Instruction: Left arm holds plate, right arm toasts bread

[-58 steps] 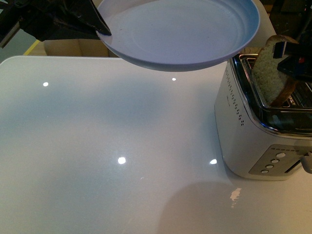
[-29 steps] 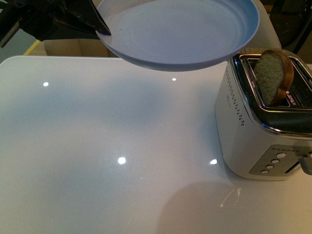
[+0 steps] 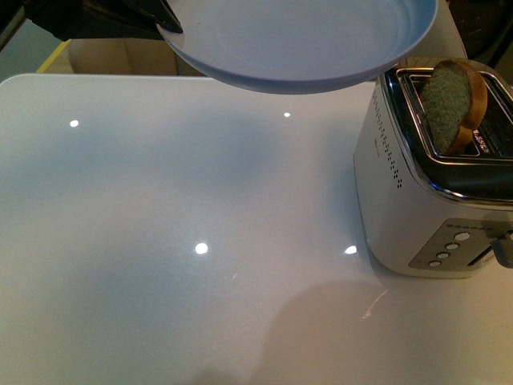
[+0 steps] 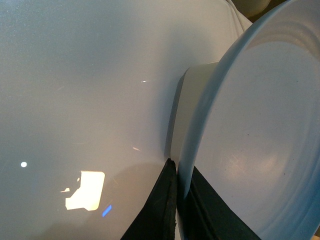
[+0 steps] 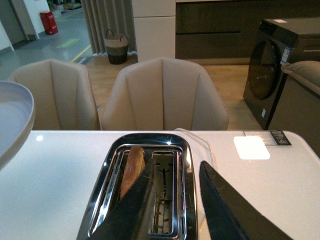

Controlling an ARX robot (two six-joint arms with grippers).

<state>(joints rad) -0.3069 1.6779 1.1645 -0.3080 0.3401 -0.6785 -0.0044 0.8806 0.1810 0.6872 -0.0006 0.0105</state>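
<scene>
Both aloft: left claw (image 4: pixel 179 171) pinches the tilted plate (image 3: pixel 304 40) by its rim, right claw (image 5: pixel 175 170) spread above the toaster (image 3: pixel 401 200).

Left end effector (image 4: pixel 180 176) — black, angular

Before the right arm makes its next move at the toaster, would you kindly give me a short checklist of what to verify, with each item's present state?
1. Loaded: ok. The slice of brown bread stands in a slot of the white and chrome toaster, leaning, with its top sticking out.
2. Arm free: ok. The right gripper is open above the toaster, holding nothing.
3. Grip: ok. The left gripper pinches the rim of the pale blue-grey round plate.
4. Plate empty: ok.
5. Second slot empty: ok.
6. The grey lever up: cannot tell, as it is cut off at the picture's edge.
</scene>
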